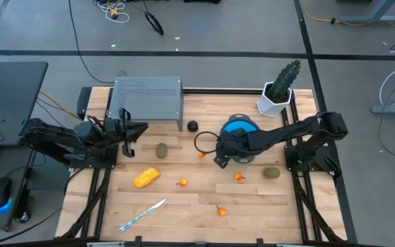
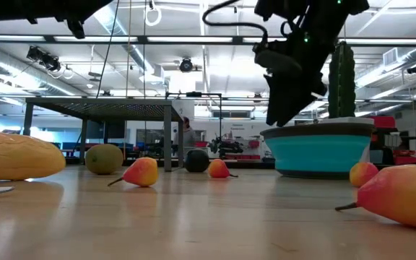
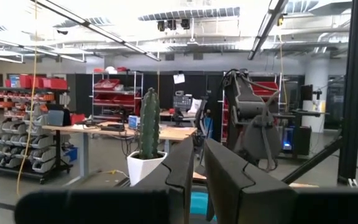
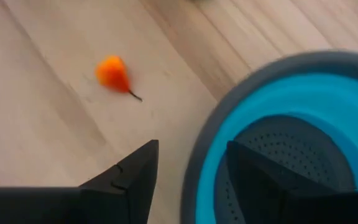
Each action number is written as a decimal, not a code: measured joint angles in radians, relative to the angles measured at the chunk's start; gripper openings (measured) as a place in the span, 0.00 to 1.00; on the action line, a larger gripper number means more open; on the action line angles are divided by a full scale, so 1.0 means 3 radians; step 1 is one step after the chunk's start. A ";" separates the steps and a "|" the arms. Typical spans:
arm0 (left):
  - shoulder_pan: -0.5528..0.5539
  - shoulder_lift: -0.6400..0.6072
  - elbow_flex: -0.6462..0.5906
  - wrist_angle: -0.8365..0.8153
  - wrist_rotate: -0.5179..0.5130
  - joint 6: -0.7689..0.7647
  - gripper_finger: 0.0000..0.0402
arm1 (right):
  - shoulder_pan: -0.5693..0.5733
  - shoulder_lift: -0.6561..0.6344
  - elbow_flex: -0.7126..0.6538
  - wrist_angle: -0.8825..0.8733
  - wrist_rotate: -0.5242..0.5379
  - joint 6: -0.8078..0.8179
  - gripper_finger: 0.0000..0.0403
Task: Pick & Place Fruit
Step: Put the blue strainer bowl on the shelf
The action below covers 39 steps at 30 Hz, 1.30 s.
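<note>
the right gripper [image 1: 219,162], jaws apart and empty, hangs at the blue bowl's [image 1: 241,124] left rim at frame centre, bare wood below; the left gripper [image 1: 127,151], jaws together, waits centre-left.

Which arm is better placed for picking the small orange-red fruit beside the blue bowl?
Probably the right: its open gripper hangs at the round blue bowl's rim, near the orange-red fruit. The left gripper waits shut, farther away.

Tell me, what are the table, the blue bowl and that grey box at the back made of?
The table looks like pale wood: plank seams and grain show, with a soft sheen. The blue bowl seems matte plastic or silicone with a grey rim; which one is hard to tell. Its base looks perforated. The grey box appears to be painted sheet metal, its top dotted with small holes.
</note>
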 joint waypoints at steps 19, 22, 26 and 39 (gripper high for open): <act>0.0000 0.0002 0.0000 -0.0051 -0.0013 -0.0068 0.11 | 0.0003 0.0066 -0.0155 -0.0076 0.0011 0.0101 0.48; 0.0000 0.0002 0.0000 -0.0056 -0.0014 -0.0068 0.11 | 0.0002 0.0066 -0.0165 -0.0176 0.0032 0.0096 0.45; 0.0000 0.0002 0.0000 -0.0057 -0.0014 -0.0065 0.11 | 0.0002 0.0066 -0.0165 -0.0284 0.0048 0.0089 0.41; 0.0000 0.0002 0.0000 -0.0063 -0.0016 -0.0061 0.11 | 0.0025 0.0065 -0.0439 -0.0186 -0.0069 0.0086 0.21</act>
